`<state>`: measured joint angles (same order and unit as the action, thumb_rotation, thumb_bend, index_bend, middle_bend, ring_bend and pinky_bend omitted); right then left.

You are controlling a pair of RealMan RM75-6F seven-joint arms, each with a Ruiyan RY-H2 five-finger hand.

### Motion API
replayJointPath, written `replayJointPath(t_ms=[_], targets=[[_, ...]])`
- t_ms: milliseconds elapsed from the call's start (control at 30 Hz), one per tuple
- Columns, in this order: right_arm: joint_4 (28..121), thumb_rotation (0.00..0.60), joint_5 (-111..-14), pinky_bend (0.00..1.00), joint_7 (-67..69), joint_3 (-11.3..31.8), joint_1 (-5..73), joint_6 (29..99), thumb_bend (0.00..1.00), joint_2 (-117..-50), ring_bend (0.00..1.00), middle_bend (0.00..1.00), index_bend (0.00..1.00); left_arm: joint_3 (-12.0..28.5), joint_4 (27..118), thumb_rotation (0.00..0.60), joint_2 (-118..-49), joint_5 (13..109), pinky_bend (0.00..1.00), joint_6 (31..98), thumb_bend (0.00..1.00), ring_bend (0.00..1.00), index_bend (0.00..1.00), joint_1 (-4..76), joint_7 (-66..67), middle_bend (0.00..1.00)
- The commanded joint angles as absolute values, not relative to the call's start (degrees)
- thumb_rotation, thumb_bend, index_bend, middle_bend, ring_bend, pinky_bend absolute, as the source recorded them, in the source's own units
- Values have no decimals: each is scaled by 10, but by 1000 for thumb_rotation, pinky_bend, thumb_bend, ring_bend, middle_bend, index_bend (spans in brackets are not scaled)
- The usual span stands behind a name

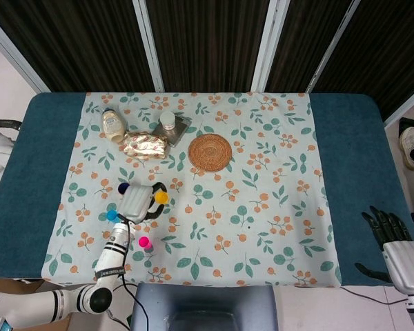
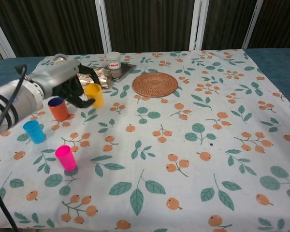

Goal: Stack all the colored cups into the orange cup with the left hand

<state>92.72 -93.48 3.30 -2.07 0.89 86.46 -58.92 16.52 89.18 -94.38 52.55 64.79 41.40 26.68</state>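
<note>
The left hand [image 2: 70, 82] grips the yellow cup [image 2: 94, 95], its dark fingers [image 2: 82, 100] wrapped around the cup's left side, and holds it upright above the tabletop [image 2: 193, 159] on the left side of the scene. In the head view the same hand [image 1: 136, 200] shows from above with the yellow cup [image 1: 161, 197] at its right edge.

The orange cup [image 2: 58, 108], dark blue inside, stands upright on the floral cloth just left of the held cup and slightly nearer. In the head view only part of it [image 1: 123, 187] shows beside the hand. The light blue cup [image 2: 35, 131] stands nearer and further left, and the pink cup [image 2: 65, 157] stands nearer still, apart from the others.

At the far left lie a tipped jar [image 1: 113, 125], a shiny foil packet [image 1: 145, 145] and a small white-lidded jar [image 2: 114, 60] set on a dark flat object [image 2: 122, 70]. A round woven coaster [image 2: 155, 84] lies right of them.

The right hand [image 1: 392, 243] hangs off the near right edge of the tabletop, fingers apart and holding nothing.
</note>
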Motion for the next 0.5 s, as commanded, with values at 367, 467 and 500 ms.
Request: replayJointPath(t_ms=[367,467,500], targets=[[928,600,-930,0,26,-18,9,863,185,-591,0,0,0,185,798,600,-907,461,1000,621,360,1000,601,413,253,1000],[928,600,-928,0,25,-18,10,861,185,-592,0,0,0,176,787,600,-906,468,1000,617,361,1000,602,407,242,1000],[928,600,-928,0,24,-18,10,860,186,-592,0,0,0,174,786,600,-906,470,1000,616,361,1000,602,405,237,1000]])
